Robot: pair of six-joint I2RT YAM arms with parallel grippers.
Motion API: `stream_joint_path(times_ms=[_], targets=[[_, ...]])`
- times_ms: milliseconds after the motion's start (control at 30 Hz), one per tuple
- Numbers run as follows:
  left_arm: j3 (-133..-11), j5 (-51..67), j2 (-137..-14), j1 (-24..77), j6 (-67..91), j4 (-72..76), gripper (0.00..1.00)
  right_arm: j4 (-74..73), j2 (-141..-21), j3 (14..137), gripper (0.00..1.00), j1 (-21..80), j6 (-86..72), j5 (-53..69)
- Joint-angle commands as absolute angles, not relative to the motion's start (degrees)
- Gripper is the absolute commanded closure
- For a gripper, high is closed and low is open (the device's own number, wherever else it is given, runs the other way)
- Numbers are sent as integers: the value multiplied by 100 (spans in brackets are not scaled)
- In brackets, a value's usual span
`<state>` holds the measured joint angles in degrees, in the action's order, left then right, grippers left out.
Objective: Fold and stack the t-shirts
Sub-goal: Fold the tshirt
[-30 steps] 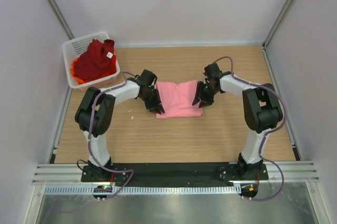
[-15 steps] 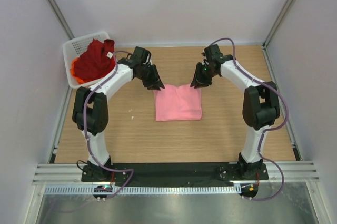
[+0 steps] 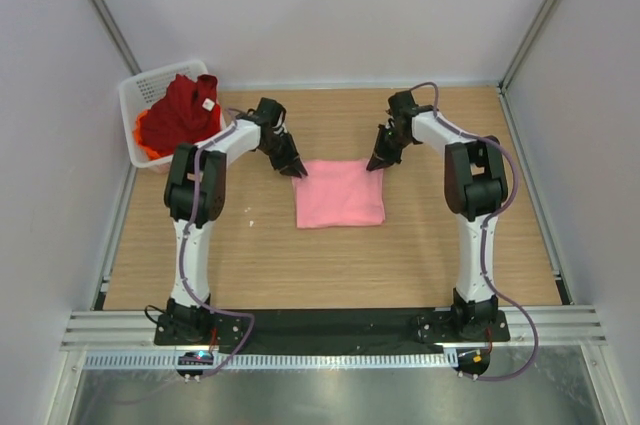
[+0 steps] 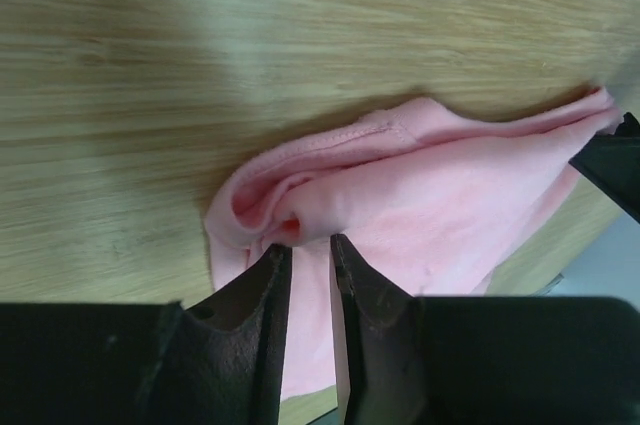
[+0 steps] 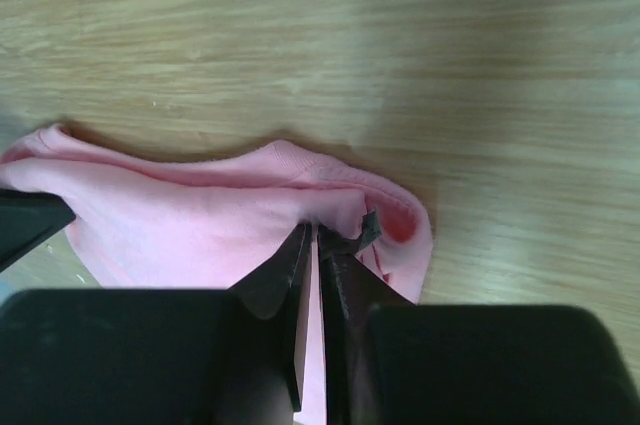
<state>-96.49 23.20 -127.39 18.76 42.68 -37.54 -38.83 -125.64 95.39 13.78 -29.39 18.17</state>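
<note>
The light pink t-shirt [image 3: 340,195] lies folded as a rectangle in the middle of the wooden table. My left gripper [image 3: 298,171] sits at its far left corner, jaws close together and pinching the bunched pink cloth [image 4: 450,205] at their tips [image 4: 310,242]. At the far right corner my right gripper [image 3: 376,163] has its jaws nearly touching, with the puckered edge of the pink cloth [image 5: 200,215] caught at the tips [image 5: 317,230]. The dark red t-shirt [image 3: 185,110] with its small white tag [image 3: 208,103] is heaped over the orange t-shirt [image 3: 145,140].
A white mesh basket [image 3: 150,80] at the far left corner of the table holds the red and orange shirts. Grey walls and metal posts enclose the table on three sides. Bare wood [image 3: 330,265] stretches between the shirt and the arm bases.
Both grippers swung from the shirt's near side up and over to its far corners and came down there. The pink shirt now lies flatter and squarer. The right jaws have narrowed.
</note>
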Motion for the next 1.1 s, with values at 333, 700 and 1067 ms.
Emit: stream_joint_path(times_ms=[333,700,1067], targets=[[-9984,2320,-12051,1679,3683,-4051,65,-4500,-12183,10442,68,1301,-2374,1556],[-9529,2417,-10126,1679,3647,-4641,52,-4369,-11812,9870,8,1151,-1486,2054],[-7428,2619,-8193,1670,3762,-4676,52,-4007,-12392,10107,1,1160,-950,2444]])
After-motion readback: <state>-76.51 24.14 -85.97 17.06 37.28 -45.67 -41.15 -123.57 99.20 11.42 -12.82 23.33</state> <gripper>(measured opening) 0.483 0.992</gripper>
